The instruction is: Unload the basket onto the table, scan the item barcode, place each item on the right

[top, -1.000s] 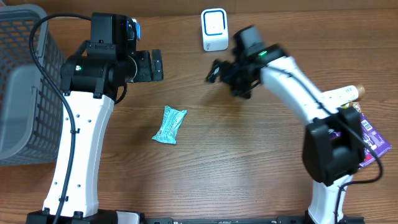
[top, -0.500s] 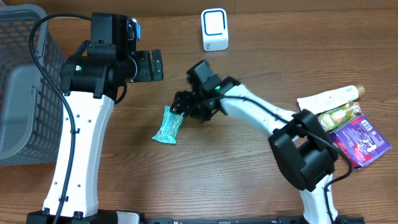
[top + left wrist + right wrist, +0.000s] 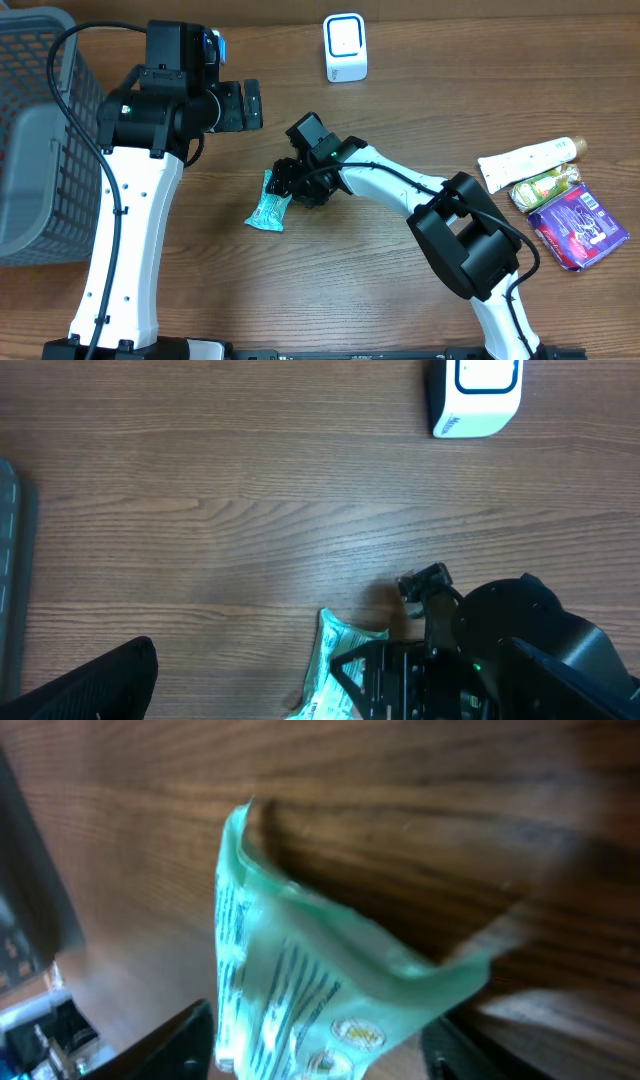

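**Q:** What is the item like, and where is it?

**A:** The teal packet (image 3: 268, 210) is one small oblong wrapper of glossy, crinkled plastic with crimped ends and fine print on it. It lies on the brown wood-grain table (image 3: 350, 290), left of centre. Its upper end is hidden under the right gripper (image 3: 288, 186).

**Q:** Does that gripper have hold of it?

**A:** In the right wrist view, two dark fingers (image 3: 190, 1040) stand partly apart with the packet bowed between them. I cannot tell whether they press on it. The left gripper (image 3: 248, 104) is black and boxy. It hangs spread wide and empty, apart from the packet.

**Q:** What else is there, and how many of each?

**A:** One white scanner (image 3: 345, 47) with rounded corners and a blue-edged face stands at the table's far edge. One grey mesh basket (image 3: 62, 120) sits at the left edge. Three more goods lie close together at the right edge. There is one white tube (image 3: 528, 157) with a tan cap, one green and yellow pouch (image 3: 545, 186) and one shiny purple packet (image 3: 578, 226). That makes four goods in all.
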`<state>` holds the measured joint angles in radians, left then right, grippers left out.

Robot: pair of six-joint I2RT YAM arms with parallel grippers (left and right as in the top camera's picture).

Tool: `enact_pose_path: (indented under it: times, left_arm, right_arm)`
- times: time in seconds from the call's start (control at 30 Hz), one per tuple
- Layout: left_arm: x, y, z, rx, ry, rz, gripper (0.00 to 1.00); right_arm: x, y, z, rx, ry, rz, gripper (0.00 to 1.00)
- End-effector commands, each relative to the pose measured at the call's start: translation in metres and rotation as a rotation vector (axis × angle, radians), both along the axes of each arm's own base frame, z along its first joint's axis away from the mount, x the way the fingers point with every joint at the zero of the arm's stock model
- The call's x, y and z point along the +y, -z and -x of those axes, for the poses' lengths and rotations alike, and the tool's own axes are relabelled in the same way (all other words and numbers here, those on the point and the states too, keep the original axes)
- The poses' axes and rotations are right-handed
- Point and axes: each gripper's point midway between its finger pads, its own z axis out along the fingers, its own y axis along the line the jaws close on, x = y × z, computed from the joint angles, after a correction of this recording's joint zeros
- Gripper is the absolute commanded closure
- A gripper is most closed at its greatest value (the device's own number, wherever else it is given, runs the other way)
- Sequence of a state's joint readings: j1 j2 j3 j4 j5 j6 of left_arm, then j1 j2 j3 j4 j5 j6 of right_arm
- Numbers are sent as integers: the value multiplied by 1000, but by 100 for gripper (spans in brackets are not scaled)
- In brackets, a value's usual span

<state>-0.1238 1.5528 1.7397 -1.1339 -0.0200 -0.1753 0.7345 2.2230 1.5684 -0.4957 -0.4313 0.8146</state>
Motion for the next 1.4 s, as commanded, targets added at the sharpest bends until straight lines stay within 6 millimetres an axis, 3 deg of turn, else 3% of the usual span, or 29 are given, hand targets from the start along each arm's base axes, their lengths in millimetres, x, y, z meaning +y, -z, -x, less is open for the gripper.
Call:
enact_pose_path:
  times: [0.0,0.2,0.3,0.47,0.63,0.73,0.77,0.87,0.93,1.07,1.17,1.2,1.3,1.37]
  left_arm:
    - [0,5,-2,12,15,-20,0]
    - [0,5,-2,12,15,-20,1]
    - [0,5,-2,12,15,-20,0]
    - [0,5,-2,12,15,-20,0]
    - [0,5,-2,12,15,-20,0]
    - [0,5,-2,12,15,-20,0]
    - [0,5,-2,12,15,-20,0]
    - [0,5,-2,12,15,-20,0]
    - [0,5,-2,12,15,-20,0]
    - [0,5,-2,12,16,-19,0]
    - [0,5,-2,12,16,-19,0]
    - [0,5,-2,12,16,-19,0]
    - [0,5,-2,12,16,-19,0]
    - [0,5,-2,12,16,-19,0]
  right_arm:
    - [-14,36,-6,-12,48,104,43]
    - [-11,44,-10,-25,48,95,65]
    - [-7,42,-9,-21,41,75,96]
    - [-3,24,-9,40,7,-34,96]
    - [-16,-22,-24,-10,-130,-212,96]
    - [-36,-44,-31,-54,-186,-257,96]
    - [-58,-53,-37,-71,-187,-240,96]
    - [-89,-61,-48,-73,-145,-205,96]
    - [-111,-58,-60,-75,-82,-144,96]
    - [-164,-33,-76,55,240,78,96]
    - [-171,-29,-76,60,260,113,96]
    - [-170,-29,-74,60,248,116,94]
    - [-172,-27,-66,63,196,136,66]
    - [-180,-29,-62,10,77,157,18]
